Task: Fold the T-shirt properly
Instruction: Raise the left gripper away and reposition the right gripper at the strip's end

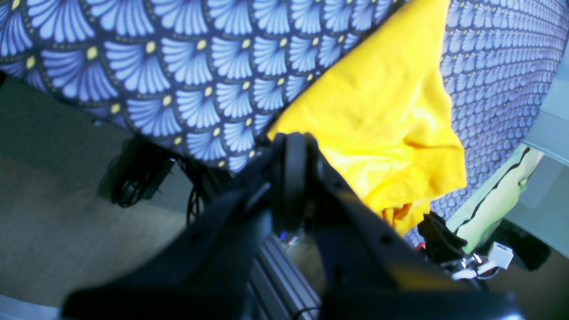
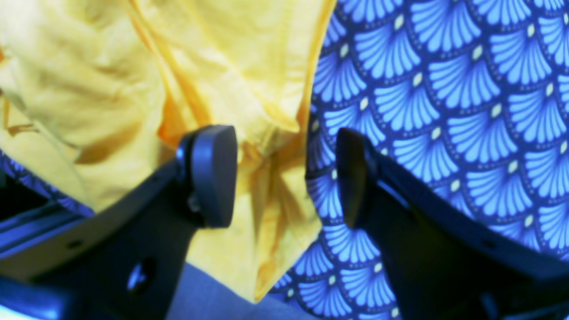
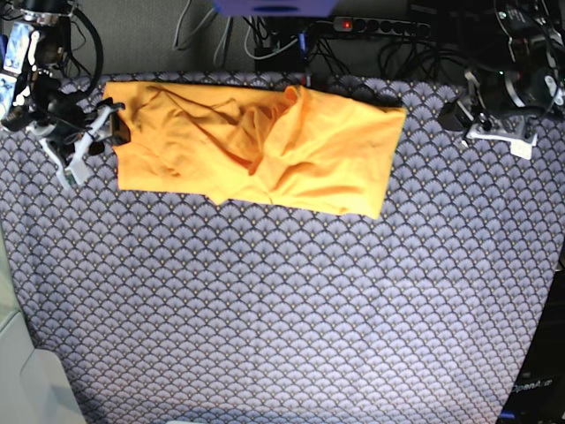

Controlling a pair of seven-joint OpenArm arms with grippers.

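Observation:
The yellow-orange T-shirt (image 3: 265, 146) lies spread and rumpled along the far side of the table, partly folded over itself. My right gripper (image 3: 101, 128) is at its left end. In the right wrist view this gripper (image 2: 284, 178) is open, and the T-shirt's (image 2: 222, 66) creased edge runs down between the two black fingers (image 2: 213, 173). My left gripper (image 3: 459, 113) hovers past the shirt's right corner, apart from it. In the left wrist view the left gripper (image 1: 292, 155) is shut and empty, near the table edge, with the T-shirt (image 1: 382, 115) just beyond its tip.
A blue fan-patterned cloth (image 3: 291, 300) covers the whole table. Cables and a power strip (image 3: 380, 25) lie behind the far edge. In the left wrist view, floor and dark cables (image 1: 133, 178) show beyond the table edge, and a pale green object (image 1: 493, 200) is at the right.

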